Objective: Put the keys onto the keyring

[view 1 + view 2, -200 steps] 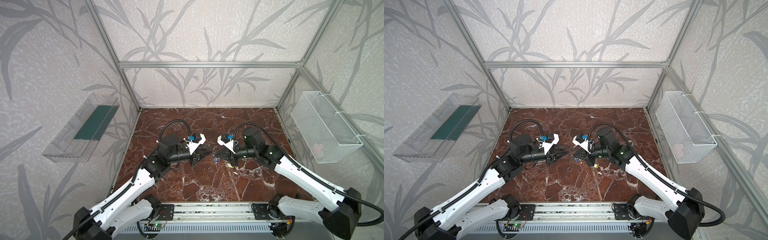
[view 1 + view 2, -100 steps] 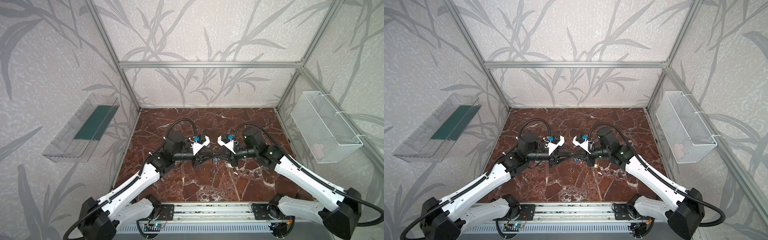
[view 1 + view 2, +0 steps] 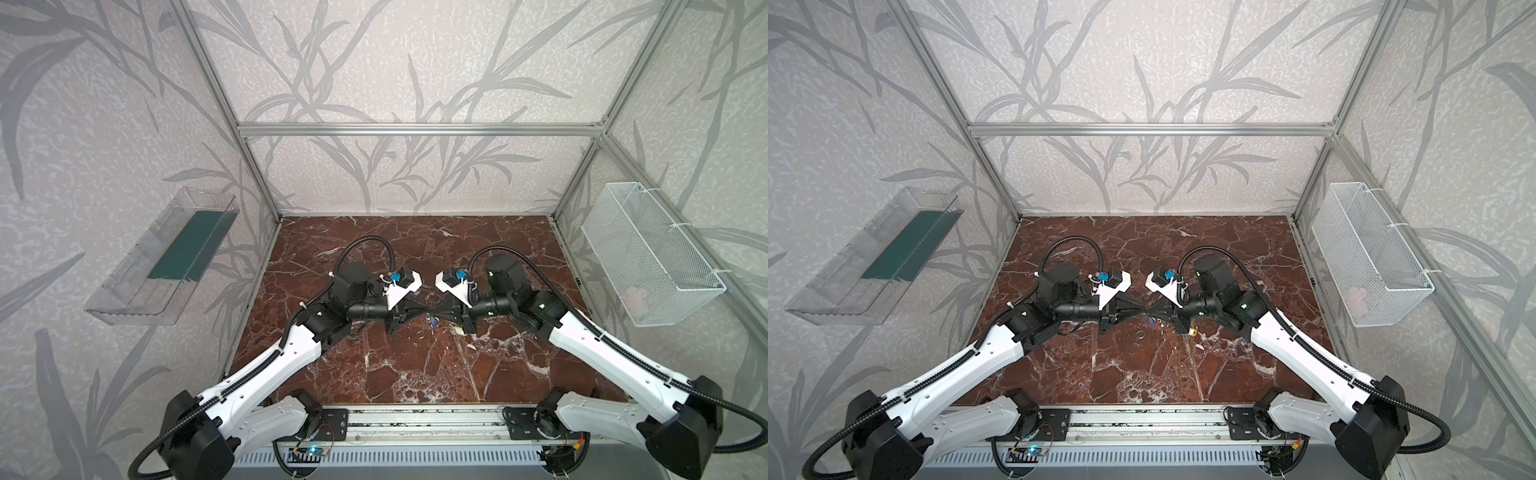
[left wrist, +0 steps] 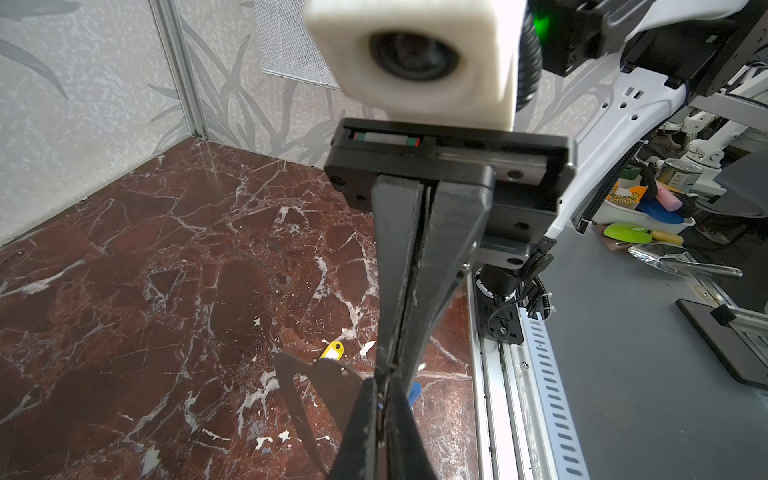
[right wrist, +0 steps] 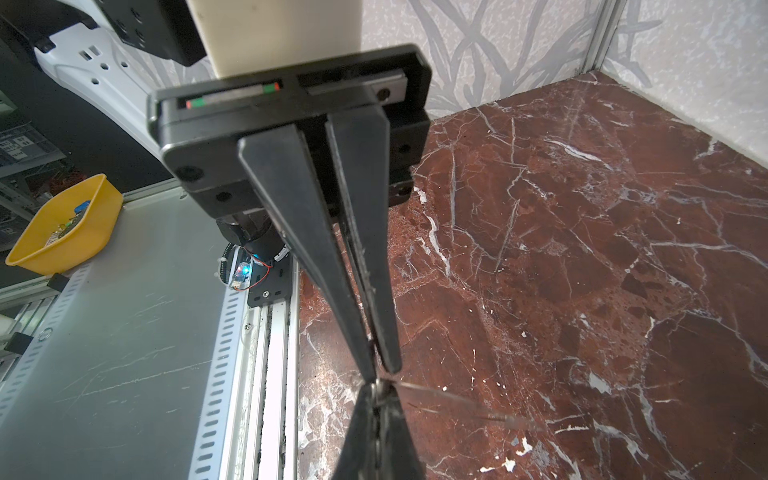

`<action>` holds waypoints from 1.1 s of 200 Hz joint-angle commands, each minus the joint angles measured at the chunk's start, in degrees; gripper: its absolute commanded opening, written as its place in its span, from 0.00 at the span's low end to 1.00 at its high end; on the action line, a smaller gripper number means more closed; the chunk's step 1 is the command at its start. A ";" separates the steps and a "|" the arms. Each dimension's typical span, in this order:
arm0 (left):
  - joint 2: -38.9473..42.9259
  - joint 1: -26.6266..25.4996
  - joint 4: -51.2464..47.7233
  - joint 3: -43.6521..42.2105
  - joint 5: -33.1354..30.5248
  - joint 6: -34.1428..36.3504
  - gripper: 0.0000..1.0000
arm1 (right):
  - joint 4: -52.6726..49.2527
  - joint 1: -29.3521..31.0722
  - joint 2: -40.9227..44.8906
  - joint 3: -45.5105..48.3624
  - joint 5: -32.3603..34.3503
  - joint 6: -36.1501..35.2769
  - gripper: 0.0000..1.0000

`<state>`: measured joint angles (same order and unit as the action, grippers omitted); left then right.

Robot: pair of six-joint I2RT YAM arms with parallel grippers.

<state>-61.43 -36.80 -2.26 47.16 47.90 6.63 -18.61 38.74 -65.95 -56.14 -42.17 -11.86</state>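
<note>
Over the middle of the red-brown marble tabletop [image 3: 374, 374], both top views: left gripper [image 3: 428, 312] and right gripper [image 3: 437, 312], both closed, meet tip to tip — small blue-tagged key [image 3: 433, 322] dangles beneath, yellow-tagged key [image 3: 457, 331] lies on the marble. Left wrist view: blue tag beside the tips. Right wrist view: thin metal bit [image 5: 378, 384] nipped there. Keep pinches firm — move slowly.

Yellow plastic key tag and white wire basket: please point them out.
Yellow plastic key tag [image 4: 331, 351]: left wrist view, tag's middle.
White wire basket [image 3: 640, 249]: a top view, mesh side wall.
</note>
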 commanded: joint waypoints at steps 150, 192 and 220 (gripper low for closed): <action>1.39 -3.85 39.56 -14.84 -18.91 -17.95 0.00 | 13.38 0.25 3.45 8.04 1.53 9.78 0.25; 1.83 -4.55 44.50 -16.81 -22.50 -19.77 0.00 | 15.00 0.26 4.38 9.45 2.10 10.75 0.27; 1.16 -4.85 47.78 -17.67 -22.00 -20.43 0.00 | 15.65 0.28 4.39 9.61 1.45 11.11 0.26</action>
<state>-60.20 -41.32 37.93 30.09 27.83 -11.77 -4.71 38.59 -62.52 -47.00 -38.85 -1.69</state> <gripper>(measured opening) 0.048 0.263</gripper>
